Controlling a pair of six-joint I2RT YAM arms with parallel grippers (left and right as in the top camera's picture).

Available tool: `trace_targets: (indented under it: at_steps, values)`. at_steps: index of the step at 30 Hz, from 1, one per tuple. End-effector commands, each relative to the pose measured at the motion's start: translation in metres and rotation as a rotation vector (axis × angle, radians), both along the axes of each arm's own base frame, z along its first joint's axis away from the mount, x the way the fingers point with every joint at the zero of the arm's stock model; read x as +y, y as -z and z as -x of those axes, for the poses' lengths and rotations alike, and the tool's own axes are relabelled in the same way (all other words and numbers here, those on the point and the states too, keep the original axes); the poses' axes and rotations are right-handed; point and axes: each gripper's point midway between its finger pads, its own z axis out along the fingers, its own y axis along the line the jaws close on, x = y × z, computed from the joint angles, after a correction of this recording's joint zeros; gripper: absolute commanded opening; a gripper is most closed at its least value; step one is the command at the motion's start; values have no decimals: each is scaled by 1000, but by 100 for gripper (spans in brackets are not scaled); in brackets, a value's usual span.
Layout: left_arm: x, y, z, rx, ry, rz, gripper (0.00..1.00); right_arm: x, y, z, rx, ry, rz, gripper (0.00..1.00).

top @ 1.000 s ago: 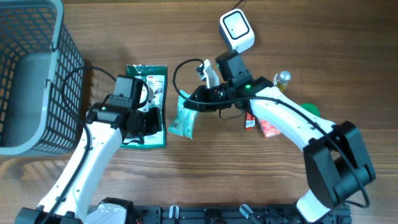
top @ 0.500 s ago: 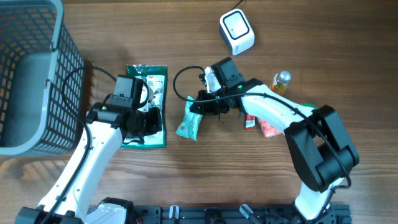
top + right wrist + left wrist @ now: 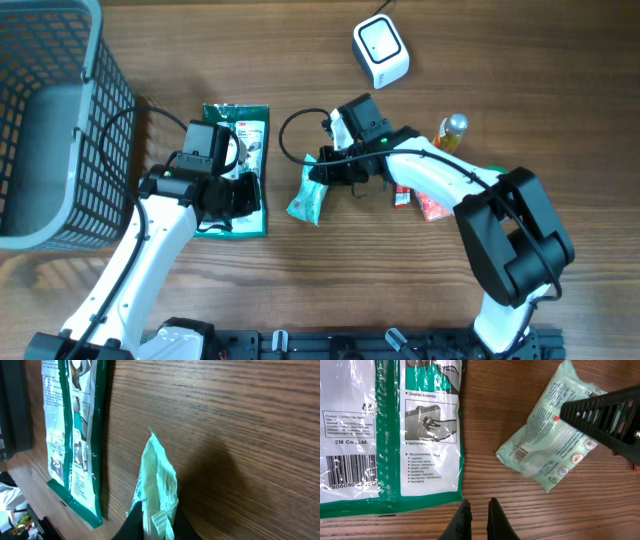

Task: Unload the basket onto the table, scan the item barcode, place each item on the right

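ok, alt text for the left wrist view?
The right gripper pinches a pale green plastic pouch over the brown wooden table; to its left lies a green-and-white plastic packet, barcode up. The left gripper, shut and empty, sits at the bottom edge.

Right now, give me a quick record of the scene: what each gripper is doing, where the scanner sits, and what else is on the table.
right gripper: shut on mint pack, pinching one end
left gripper: shut, empty, over bare wood beside green package
scanner: white, far side of the table, apart from mint pack
basket: grey, at the robot's left
pack lifted or resting: cannot tell
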Motion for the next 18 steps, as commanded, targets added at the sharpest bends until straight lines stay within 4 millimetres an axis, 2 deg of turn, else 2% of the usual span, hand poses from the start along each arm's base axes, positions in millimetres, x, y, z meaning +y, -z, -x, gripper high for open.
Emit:
trace_targets:
  at_steps: [1, 2, 3, 5, 10, 12, 14, 15, 17, 18]
  values:
    - [3, 4, 1, 8, -6, -15, 4, 1, 10, 3, -3, 2, 41, 20]
    - [3, 4, 1, 8, -6, -15, 4, 0, 11, 3, -7, 6, 52, 29]
    - [3, 5, 1, 8, -6, -15, 5, -2, 13, 2, -14, 14, 74, 45]
    - [3, 5, 1, 8, -6, -15, 4, -7, 16, 0, -21, 27, 100, 60]
    - [3, 5, 1, 8, -6, -15, 5, -8, 17, -1, -25, 32, 109, 71]
    - [3, 4, 1, 8, -6, -15, 5, -10, 18, -3, -33, 39, 122, 80]
    - [3, 4, 1, 8, -6, -15, 7, -11, 18, -7, -51, 50, 132, 84]
    - [3, 4, 1, 8, -6, -15, 7, -14, 16, -14, -66, 78, 140, 88]
    - [3, 4, 1, 8, -6, -15, 8, -17, 6, -26, -68, 130, 132, 92]
    - [3, 4, 1, 8, -5, -15, 8, -16, -7, -33, -77, 136, 107, 96]
